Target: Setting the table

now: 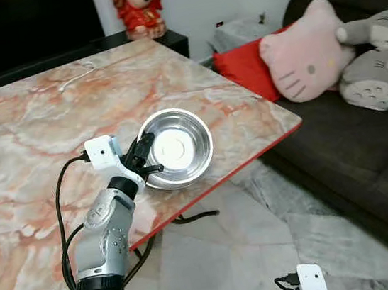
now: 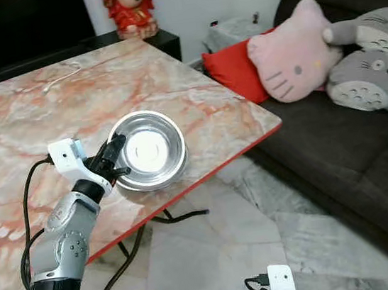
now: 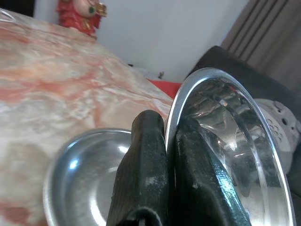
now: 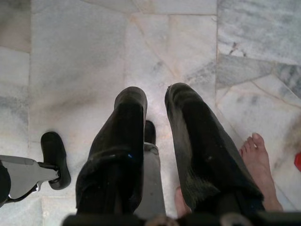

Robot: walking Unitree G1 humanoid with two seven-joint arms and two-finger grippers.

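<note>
Two black fingers of the left gripper [image 1: 147, 160] are pinched tight on the near-left rim of a shiny round steel bowl [image 1: 178, 147]; the left wrist view shows one finger outside the rim and one inside. That view also shows a second, similar steel bowl [image 3: 84, 179] lying lower, beside or under the held one; the two are apart. The held bowl is in the air above the near right edge of the pink-and-cream marble-patterned table [image 1: 28, 131], close to its red-trimmed border.

My reading is that the placing step is in hand: the bowl is above the table and needs settling flat, well in from the edge, before the fingers let go. Releasing here risks a tip toward the floor.

The right gripper [image 4: 155, 113] hangs idle over pale marble floor tiles [image 4: 94, 47], fingers slightly parted and holding nothing, with a person's bare foot [image 4: 259, 157] near it.

Far across the table stands a red and gold figurine [image 1: 137, 8]. To the right, a dark sofa [image 1: 353, 160] holds a red cushion [image 1: 244, 67], a pink cat-face plush [image 1: 304, 55] and a grey plush toy [image 1: 380, 67].
</note>
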